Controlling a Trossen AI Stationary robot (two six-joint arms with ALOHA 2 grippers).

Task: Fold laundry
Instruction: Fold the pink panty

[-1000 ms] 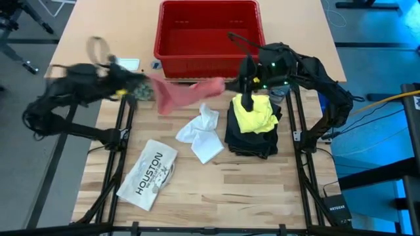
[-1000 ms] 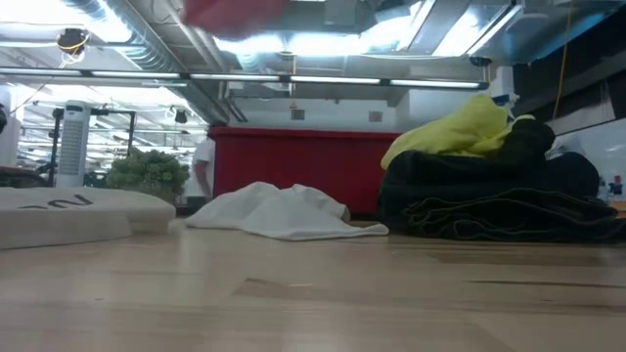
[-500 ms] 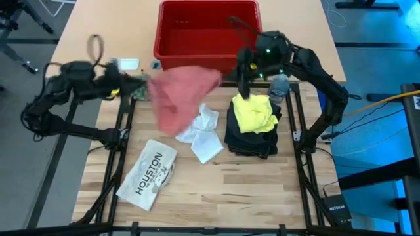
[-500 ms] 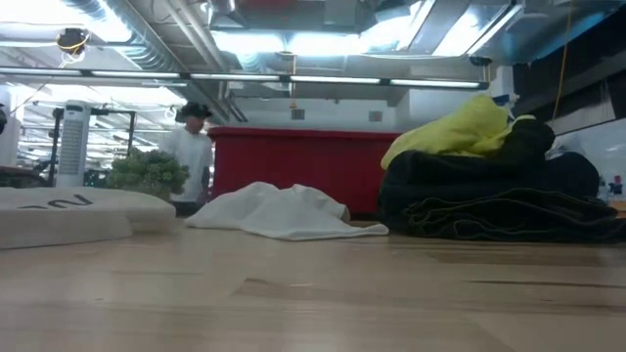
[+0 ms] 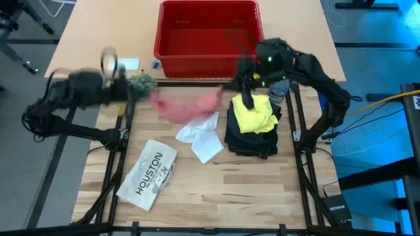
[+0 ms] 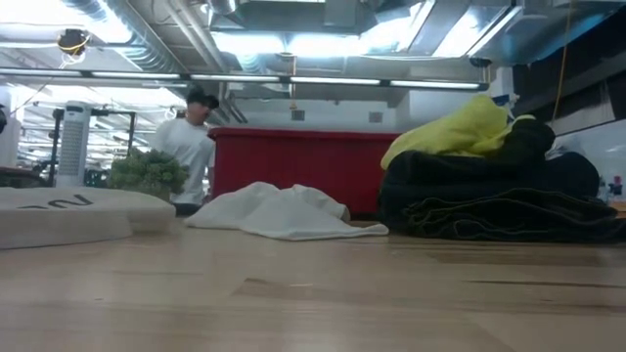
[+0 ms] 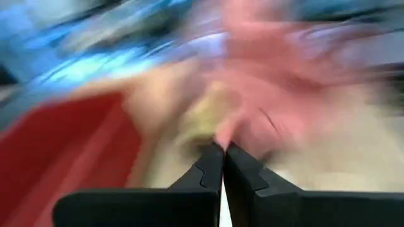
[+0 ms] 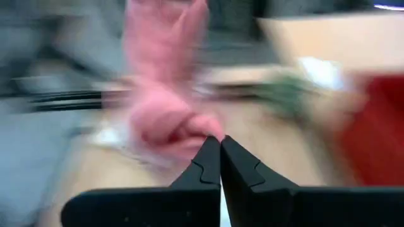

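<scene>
Starting at the near edge of the wooden table (image 5: 216, 190), you have the flat white item printed "HOUSTON" (image 5: 148, 174) lying at an angle on the left half, touched by neither arm. Just beyond it, near the middle, the small white cloth (image 5: 202, 134) lies crumpled on the boards; in the low view it shows as a low rumpled mound (image 6: 279, 211). To its right sit the dark trousers (image 5: 252, 134), folded into a stack, with the yellow T-shirt (image 5: 254, 113) bunched on top of them; the low view shows the same pile, yellow (image 6: 460, 128) over black (image 6: 489, 200).

Farther back, the pink cloth (image 5: 187, 105) hangs off the table, stretched between your two grippers, with its lower edge over the far end of the white cloth. The left gripper (image 5: 134, 92) has its jaws closed on the left end of the cloth; its wrist view shows the two dark fingers (image 7: 205, 173) pressed together with pink fabric (image 7: 278, 107) at their tips. The right gripper (image 5: 241, 82) has its jaws closed on the right end, above the far edge of the yellow T-shirt; its own view shows the fingers (image 8: 205, 164) pinched shut on a pink bunch (image 8: 164, 120).

Behind the stretched cloth stands the red plastic basket (image 5: 209, 31) at the table's far edge. Beyond the table, in the low view, a person (image 6: 191, 147) in a white top and dark cap stands in the room.
</scene>
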